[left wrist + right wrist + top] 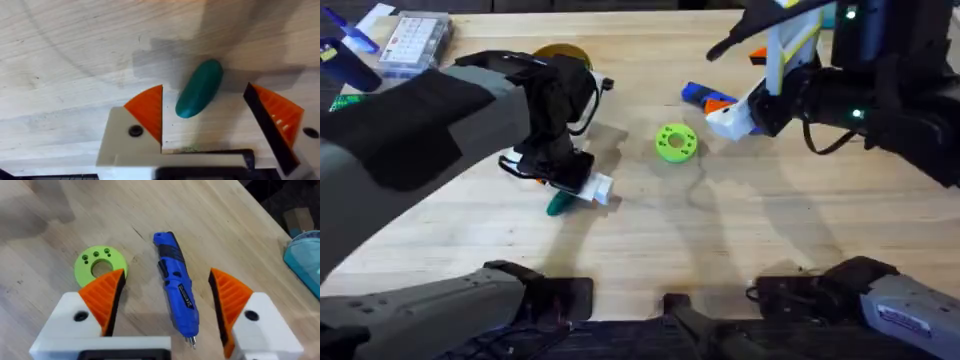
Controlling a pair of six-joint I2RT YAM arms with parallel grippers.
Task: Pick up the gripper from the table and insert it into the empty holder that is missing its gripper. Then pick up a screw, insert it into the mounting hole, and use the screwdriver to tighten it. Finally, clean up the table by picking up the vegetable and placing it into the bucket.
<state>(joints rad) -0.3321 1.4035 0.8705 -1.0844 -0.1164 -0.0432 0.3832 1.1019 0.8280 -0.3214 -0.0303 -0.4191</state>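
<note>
The vegetable [200, 88], a smooth dark green oblong, lay flat on the wooden table [720, 250], left of the table's centre in the overhead view, where only its tip [560, 206] peeked out from beneath the left gripper [582, 187]. In the left wrist view it rested tilted between the two orange ribbed pads [149, 111], with bare wood on either side of it, so the fingers were spread and not touching it. The left arm reached in from the lower left, its bulk dark and blurred close under the camera.

At about twelve o'clock from the vegetable, near the far edge of the table, the yellow-tan bucket [567, 53] showed partly behind the left arm. At roughly two o'clock from the vegetable sat a bright green flat ring [675, 141] with small holes. Just beyond the ring, toward two o'clock again, a blue screwdriver [175, 286] lay on the wood, its metal tip pointing back at the right wrist camera. The right gripper [165, 305] hung over it with fingers spread wide, one orange pad on each side of the tool and clear of it. A clear parts box [413, 42] stood at the table's far left corner.
</note>
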